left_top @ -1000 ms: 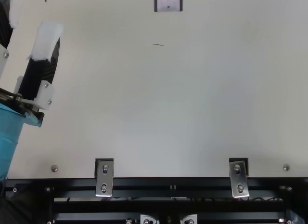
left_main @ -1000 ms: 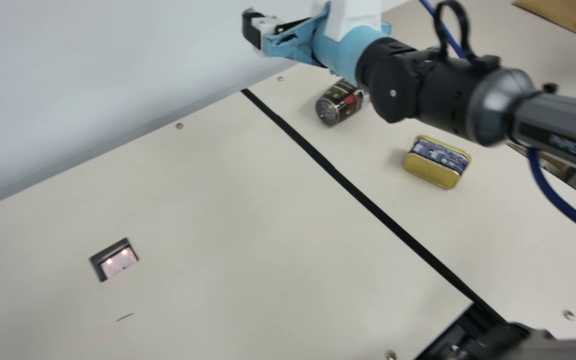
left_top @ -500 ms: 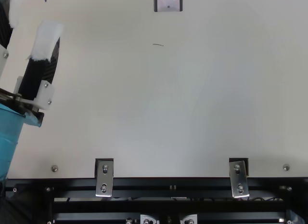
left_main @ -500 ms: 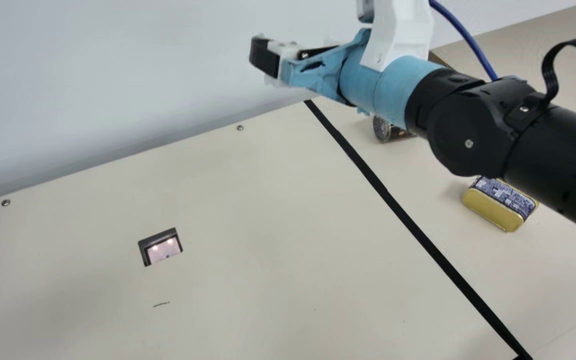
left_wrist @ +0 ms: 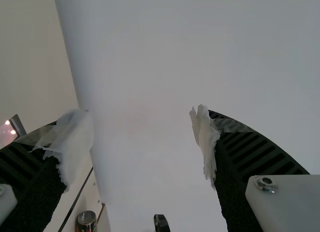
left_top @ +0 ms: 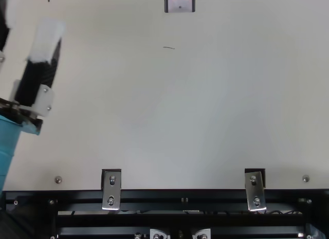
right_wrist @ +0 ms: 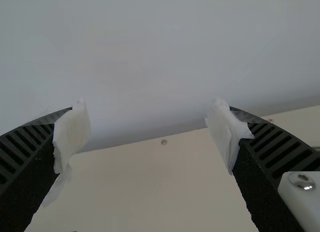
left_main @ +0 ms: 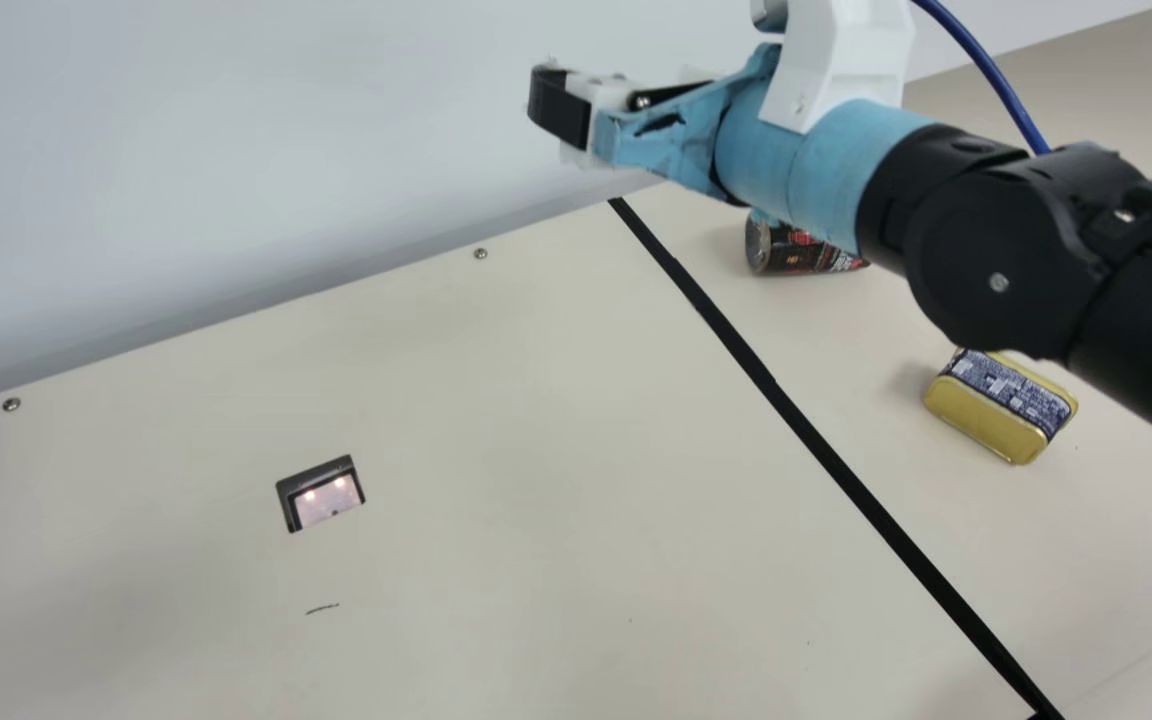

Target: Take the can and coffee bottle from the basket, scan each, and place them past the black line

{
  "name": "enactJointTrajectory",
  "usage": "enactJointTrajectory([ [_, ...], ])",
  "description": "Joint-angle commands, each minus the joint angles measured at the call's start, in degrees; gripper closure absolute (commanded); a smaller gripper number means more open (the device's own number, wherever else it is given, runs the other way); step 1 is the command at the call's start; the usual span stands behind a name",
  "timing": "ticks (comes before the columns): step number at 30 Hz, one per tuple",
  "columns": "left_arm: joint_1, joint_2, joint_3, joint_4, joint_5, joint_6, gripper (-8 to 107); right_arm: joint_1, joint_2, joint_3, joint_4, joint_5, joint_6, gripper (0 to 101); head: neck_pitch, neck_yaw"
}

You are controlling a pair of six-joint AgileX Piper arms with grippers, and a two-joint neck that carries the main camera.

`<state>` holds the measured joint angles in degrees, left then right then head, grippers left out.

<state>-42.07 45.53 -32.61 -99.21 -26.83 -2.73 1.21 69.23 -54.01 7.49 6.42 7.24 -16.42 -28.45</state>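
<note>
Right hand (left_main: pixel 558 105) hangs spread, coffee bottle (left_main: pixel 798 248) lying endwise toward black line (left_main: pixel 796 412).

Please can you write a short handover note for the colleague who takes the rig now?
Left gripper: open, nothing between its fingers.
Right gripper: open and also holding nothing.
Things: the dark cylindrical container and the gold tin with a blue label lie across the black line from the scanner window.
Done: both are placed past the line.
Left: probably no more placing; these pictures cannot confirm the scans, so check them.
</note>
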Motion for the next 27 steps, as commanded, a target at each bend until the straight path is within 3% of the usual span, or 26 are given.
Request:
enactJointTrajectory([
  [1,0.5,0.1,-1.1,-0.8,-0.3,3.7,9,-0.4,-2.5,0.9,0.5,0.9,-0.7,0,-0.8,1.1],
  [11,6.4,3.5,-4.9,-0.8,2.5,21.5,9,-2.0,-11.9,6.1,3.9,3.7,-6.3,0,-0.8,1.1],
  [12,7.1,4.0,-5.2,-0.8,3.4,22.6,9,-1.8,-10.5,5.6,3.5,3.6,-5.4,0,-0.8,1.1],
  [15,10.3,5.3,-6.6,-0.8,6.4,17.9,9,-2.0,-12.0,6.1,4.0,3.9,-6.3,0,-0.8,1.1],
  [16,8.4,4.8,-6.1,-0.8,4.6,21.7,9,-2.0,-12.0,6.1,4.0,3.5,-6.3,0,-0.8,1.1],
  [18,10.0,5.3,-6.6,-0.7,6.1,22.8,9,-2.0,-12.0,6.1,4.0,4.0,-6.3,0,-0.8,1.1],
  [27,14.4,6.7,-6.3,1.8,9.1,19.4,9,-2.0,-12.0,6.1,4.0,3.9,-6.3,0,-0.8,1.1],
])
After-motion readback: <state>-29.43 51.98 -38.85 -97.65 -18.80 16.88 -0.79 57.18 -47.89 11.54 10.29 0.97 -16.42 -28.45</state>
